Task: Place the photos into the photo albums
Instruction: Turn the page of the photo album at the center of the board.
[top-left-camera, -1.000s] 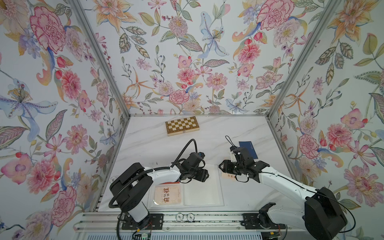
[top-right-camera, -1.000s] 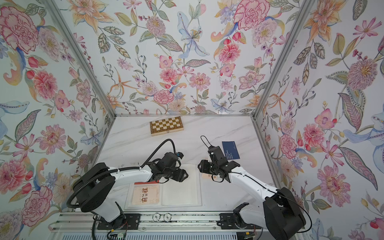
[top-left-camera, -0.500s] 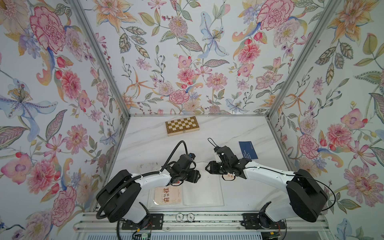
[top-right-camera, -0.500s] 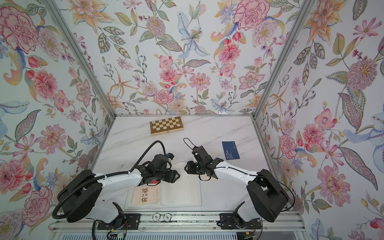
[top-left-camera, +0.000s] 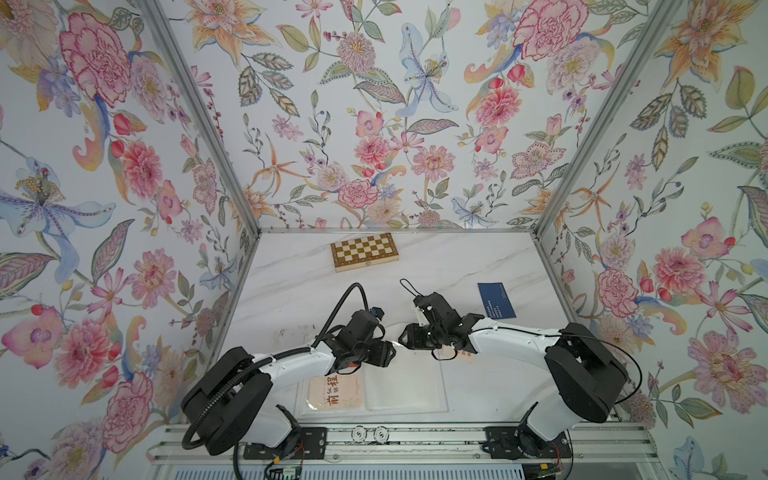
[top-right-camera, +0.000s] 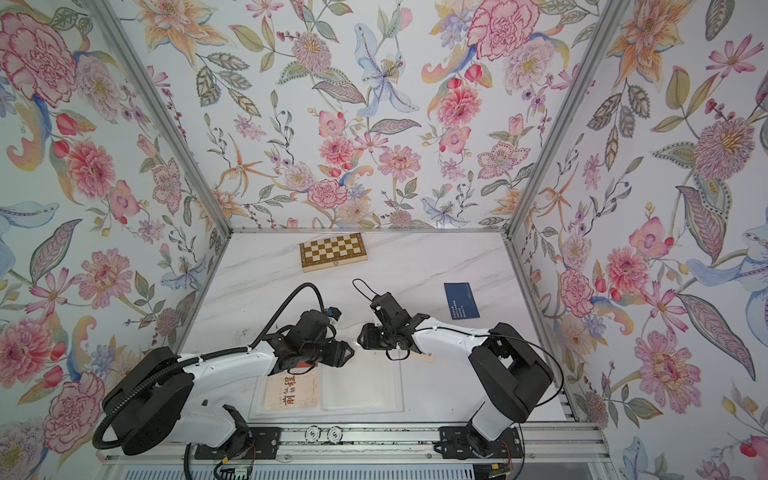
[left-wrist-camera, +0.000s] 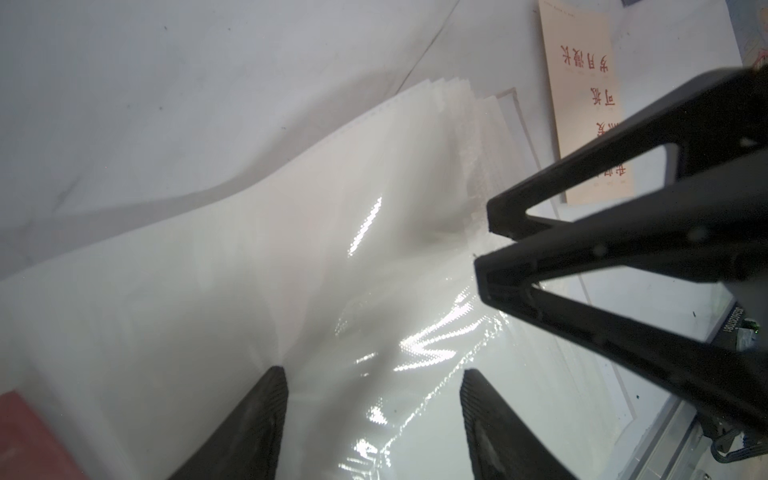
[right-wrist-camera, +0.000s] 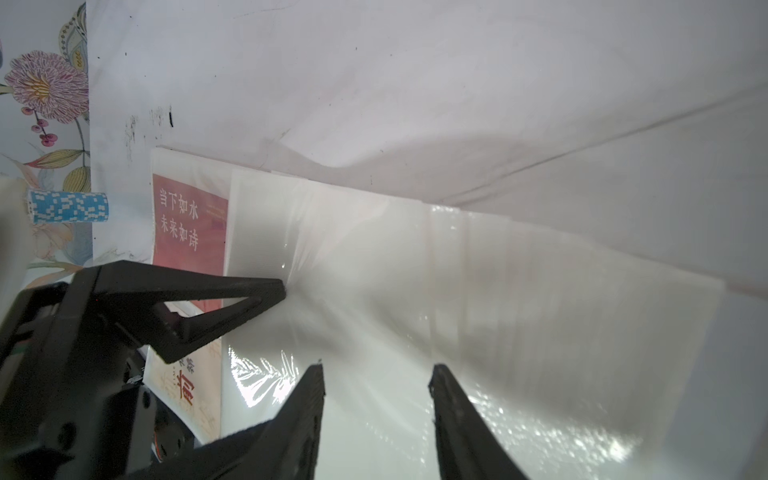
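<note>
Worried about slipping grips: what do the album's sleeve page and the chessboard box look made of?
Album sleeve page: likely thin glossy translucent plastic; wrinkles and bright glare show. Chessboard box: apparently wood, tan and brown checkered squares.

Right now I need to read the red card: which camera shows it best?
Right wrist view: the red card faces it, characters legible. Left wrist catches a blurred corner; in both top views the left arm hides most.

On red photo (right-wrist-camera: 189, 232): "当下如水 未来如诗"; on cream photo (top-left-camera: 336, 390): "前程"
</note>
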